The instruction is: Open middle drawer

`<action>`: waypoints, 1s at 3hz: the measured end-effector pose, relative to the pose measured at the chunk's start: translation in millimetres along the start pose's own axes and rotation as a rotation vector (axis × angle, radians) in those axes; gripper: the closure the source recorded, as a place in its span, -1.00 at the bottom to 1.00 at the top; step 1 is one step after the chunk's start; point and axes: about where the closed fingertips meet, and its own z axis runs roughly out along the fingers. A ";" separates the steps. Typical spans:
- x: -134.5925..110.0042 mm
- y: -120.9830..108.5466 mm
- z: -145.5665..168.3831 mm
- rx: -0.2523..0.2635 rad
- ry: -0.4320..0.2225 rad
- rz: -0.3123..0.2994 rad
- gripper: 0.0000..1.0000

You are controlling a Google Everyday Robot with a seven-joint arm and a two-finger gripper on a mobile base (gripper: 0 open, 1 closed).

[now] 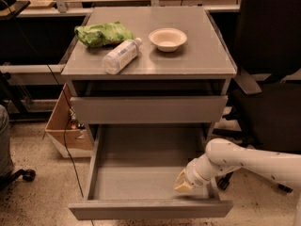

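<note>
The grey cabinet (pixel 150 65) has its middle drawer (pixel 141 173) pulled far out toward the camera, and its grey inside is bare. The drawer's flat front (pixel 150 210) is at the bottom of the view. The taller top drawer (pixel 148 109) above it is closed. The lowest drawer is hidden under the open one. My gripper (pixel 183 182), on the white arm (pixel 249 161) reaching in from the right, is inside the open drawer at its front right corner, just behind the drawer front.
On the cabinet top lie a green bag (pixel 101 33), a plastic bottle (pixel 120 56) on its side and a beige bowl (pixel 168 38). A cardboard box (pixel 63 126) stands on the floor at left. A black chair (pixel 270 79) stands close at right.
</note>
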 end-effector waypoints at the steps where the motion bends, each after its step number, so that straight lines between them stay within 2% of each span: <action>1: 0.5 -27.6 -37.4 0.060 -0.001 -0.013 1.00; 2: 7.1 -52.0 -92.0 0.135 0.044 -0.046 1.00; 3: 8.9 -61.9 -141.1 0.181 0.105 -0.091 1.00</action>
